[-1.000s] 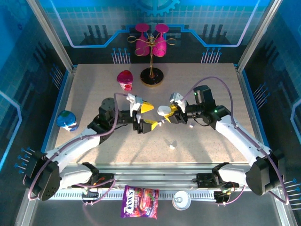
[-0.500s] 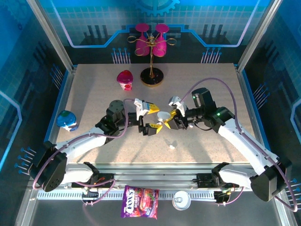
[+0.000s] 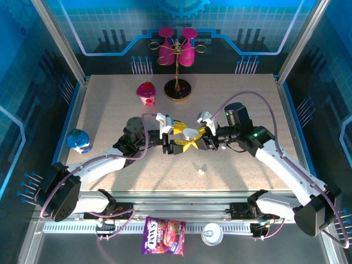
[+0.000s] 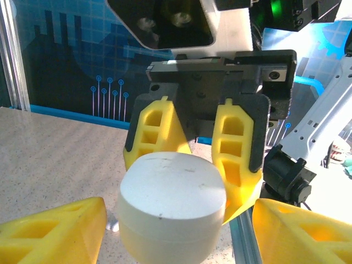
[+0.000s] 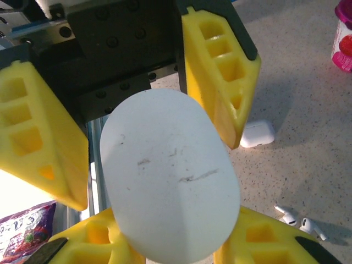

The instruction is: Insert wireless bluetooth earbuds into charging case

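Gripping the charging case point(image 4: 173, 203) from its far side, the right gripper point(image 3: 197, 137) is clamped on the white pebble and holds it in the air over the middle of the table point(image 3: 110, 110), clear of the surface. That height looks chosen so the other arm can reach it from the opposite side. The left gripper point(image 3: 181, 138) meets it nose to nose: its own yellow fingers point(image 4: 55, 231) stand on either side of the case's lower half with a sliver of daylight showing at each flank, so it is released and grasps nothing yet. The two claws seem to be set roughly parallel, which would have both sets of pads share the same two sides of so small a body. The case looks closed (a seam runs round it below the domed top), so my reading is that the lid has to be opened before anything can go in, and two holds would serve that. The wireless bluetooth earbuds point(image 5: 300, 220) are not in hand: two of them lie side by side on the bare table top in the right wrist view, near a second case point(image 5: 257, 133) that also rests there closed. From above, a small white piece point(image 3: 201, 171) sits toward the near edge, too small to say which it is.
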{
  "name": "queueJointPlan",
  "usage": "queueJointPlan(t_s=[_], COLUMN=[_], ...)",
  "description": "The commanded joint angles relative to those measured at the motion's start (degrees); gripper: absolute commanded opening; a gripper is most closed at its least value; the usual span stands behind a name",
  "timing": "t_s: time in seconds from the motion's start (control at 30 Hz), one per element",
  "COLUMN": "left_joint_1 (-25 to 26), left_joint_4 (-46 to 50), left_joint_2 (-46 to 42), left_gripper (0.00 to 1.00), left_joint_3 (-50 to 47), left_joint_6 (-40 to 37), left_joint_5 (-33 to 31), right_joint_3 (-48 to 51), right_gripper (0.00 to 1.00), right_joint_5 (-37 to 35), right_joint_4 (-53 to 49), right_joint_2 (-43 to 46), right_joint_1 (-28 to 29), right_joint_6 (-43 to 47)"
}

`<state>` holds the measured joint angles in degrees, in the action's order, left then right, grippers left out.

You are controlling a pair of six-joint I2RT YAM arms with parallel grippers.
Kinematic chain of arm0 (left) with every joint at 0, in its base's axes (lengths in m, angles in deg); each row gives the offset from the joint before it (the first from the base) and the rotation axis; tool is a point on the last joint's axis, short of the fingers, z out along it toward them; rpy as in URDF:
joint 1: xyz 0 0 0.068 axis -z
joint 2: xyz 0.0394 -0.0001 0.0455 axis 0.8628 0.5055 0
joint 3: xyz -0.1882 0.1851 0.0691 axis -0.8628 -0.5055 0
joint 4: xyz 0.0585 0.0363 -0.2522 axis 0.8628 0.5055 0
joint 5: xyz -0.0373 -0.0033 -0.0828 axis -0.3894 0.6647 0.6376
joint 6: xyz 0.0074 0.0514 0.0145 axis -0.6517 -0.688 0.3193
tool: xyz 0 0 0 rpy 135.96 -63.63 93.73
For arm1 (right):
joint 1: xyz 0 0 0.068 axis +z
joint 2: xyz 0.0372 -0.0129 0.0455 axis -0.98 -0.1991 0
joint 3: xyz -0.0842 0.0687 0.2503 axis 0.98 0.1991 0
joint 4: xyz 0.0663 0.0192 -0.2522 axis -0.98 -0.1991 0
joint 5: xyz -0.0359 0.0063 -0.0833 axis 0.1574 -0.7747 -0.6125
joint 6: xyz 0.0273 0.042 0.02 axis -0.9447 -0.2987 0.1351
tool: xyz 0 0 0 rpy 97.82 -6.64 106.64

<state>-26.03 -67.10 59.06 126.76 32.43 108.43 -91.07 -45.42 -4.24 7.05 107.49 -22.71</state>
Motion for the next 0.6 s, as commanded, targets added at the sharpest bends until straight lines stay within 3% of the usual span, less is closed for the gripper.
queueJointPlan(t_s=[0.0, 0.23, 0.47, 0.57], left_joint_1=[0.4, 0.3, 0.4, 0.3], left_joint_4=[-2.9, -4.5, -4.5, -4.4], left_joint_2=[0.8, 0.6, 0.4, 0.5], left_gripper=[0.70, 0.55, 0.49, 0.42], left_joint_3=[1.0, 1.2, 1.2, 1.4], left_joint_6=[1.8, 2.7, 2.3, 1.8], left_joint_5=[1.6, 1.9, 2.9, 3.6], right_joint_3=[1.0, 1.3, 1.3, 1.1], right_gripper=[0.24, 0.24, 0.24, 0.24], right_joint_5=[1.4, 1.9, 3.0, 3.1], right_joint_4=[3.8, 4.9, 4.0, 3.5], right_joint_2=[1.7, 1.0, 0.7, 0.3], right_joint_1=[0.7, 0.8, 0.8, 0.9], right_joint_6=[-1.5, -2.5, -1.5, -1.3])
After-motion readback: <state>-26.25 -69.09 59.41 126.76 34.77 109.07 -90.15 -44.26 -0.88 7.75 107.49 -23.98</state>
